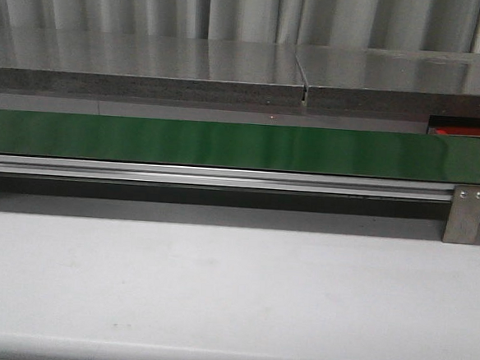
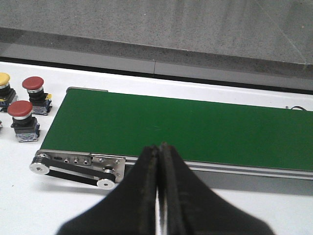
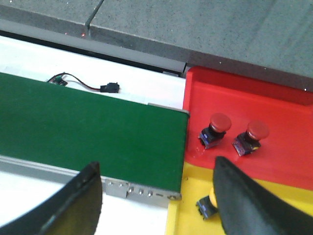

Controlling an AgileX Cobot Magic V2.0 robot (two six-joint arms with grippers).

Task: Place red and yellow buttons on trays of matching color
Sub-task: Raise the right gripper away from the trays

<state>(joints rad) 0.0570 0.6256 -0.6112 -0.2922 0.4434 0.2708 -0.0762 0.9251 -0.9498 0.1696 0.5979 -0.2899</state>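
**Onlooker A:** 2 red buttons [image 3: 218, 128] already sit inside the red tray [image 3: 288, 122], which butts against one end of the green belt [image 3: 88, 134]. A yellow tray [image 3: 188, 205] lies just beside the red one, at the same belt end, with 1 button [image 3: 208, 203] on it, mostly hidden behind a finger of the right gripper [image 3: 156, 196]. I cannot tell its colour for certain.

**Onlooker B:** And the other end of the belt?

**Onlooker A:** 3 buttons wait on the white table off that end: 2 red [image 2: 22, 117] and, at the edge of the left wrist view, 1 yellow [image 2: 4, 85]. The belt surface itself carries nothing in any view.

**Onlooker B:** State of the claws?

**Onlooker A:** Left gripper [image 2: 159, 161]: fingers pressed together, nothing between them, hanging over the near rail of the belt. Right gripper: fingers spread wide, empty, hanging over the belt end next to the trays.

**Onlooker B:** So the step in hand?

**Onlooker A:** My judgement: the left arm feeds a button onto the belt, the right arm sorts it. To do that well:
1. Spread the left fingers fully before descending beside the belt end.
2. Grip the dark square base, not the domed cap, which looks likely to slip.
3. Approach the nearer red button from the belt side, so the fingers do not knock its neighbour.
4. Set it upright on the belt centreline, clear of both rails.
5. Keep the right fingers spread above the belt end until the button arrives.
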